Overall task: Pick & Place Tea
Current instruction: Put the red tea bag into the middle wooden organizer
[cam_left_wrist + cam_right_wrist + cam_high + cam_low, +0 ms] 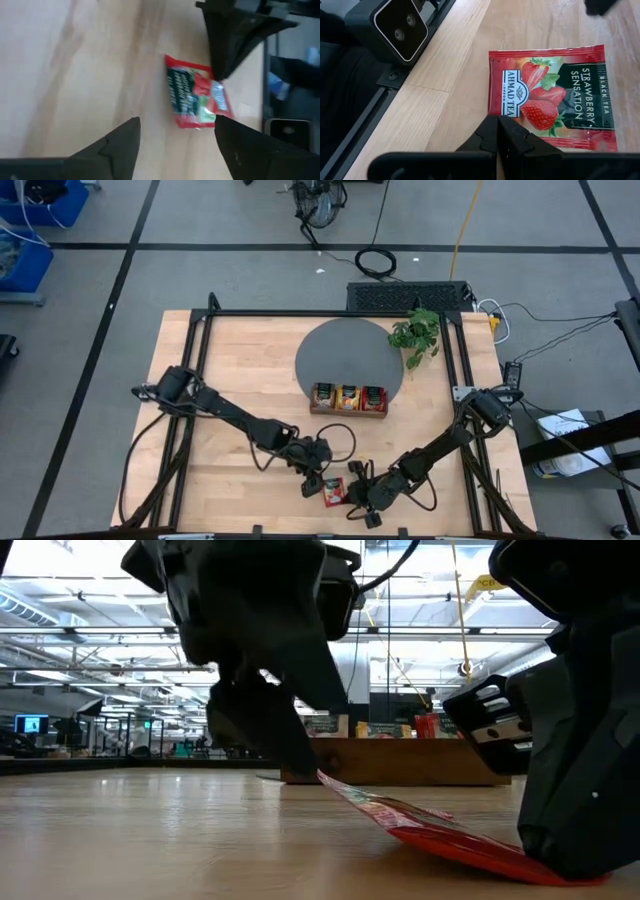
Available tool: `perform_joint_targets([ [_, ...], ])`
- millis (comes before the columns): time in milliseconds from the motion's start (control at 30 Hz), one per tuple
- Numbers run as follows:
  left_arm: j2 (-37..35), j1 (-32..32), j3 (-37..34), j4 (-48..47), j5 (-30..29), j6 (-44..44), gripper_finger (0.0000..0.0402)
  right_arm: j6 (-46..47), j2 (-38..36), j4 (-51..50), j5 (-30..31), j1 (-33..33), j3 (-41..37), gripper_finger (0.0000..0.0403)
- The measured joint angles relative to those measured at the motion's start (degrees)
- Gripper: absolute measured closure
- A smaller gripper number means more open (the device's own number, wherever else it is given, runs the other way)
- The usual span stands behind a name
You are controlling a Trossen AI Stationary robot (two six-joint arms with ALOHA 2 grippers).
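Note:
A red sachet of tea (550,97), printed with strawberries, sits near the table's front edge (333,491) between my two grippers. It is tilted: its label-side edge is down on the wood and the opposite end (328,780) is raised. My left gripper (175,145) stands open just left of it, one finger beside that raised end. My right gripper (497,131) is shut, its tips on the sachet's low edge. More tea sachets stand in a wooden tray (348,411) farther back. My left gripper: I cannot tell whether one of its fingers (300,755) touches the sachet's raised end. My right gripper presses its shut fingertips (496,125) down on the sachet's label-side edge (501,102), coming slanting from the table's right and from above. That edge lies on the table and the opposite end tilts up.
The tray stands on a round grey mat (330,350) at the table's middle back, with a small green plant (415,335) to its right. The table's front edge and the low camera's housing (400,25) lie close by the right gripper.

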Motion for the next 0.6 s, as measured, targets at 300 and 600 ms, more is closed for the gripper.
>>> perform_joint_targets([
  [300,-0.1,0.3,0.1,-1.3,1.3,-3.7,0.0135,-0.1,0.0,0.4,-0.1,0.0,0.0,0.0403],
  [600,5.4,0.9,3.1,0.7,3.3,-5.5,0.0135,-0.1,0.1,-0.1,-0.1,0.0,-0.1,0.0403],
])
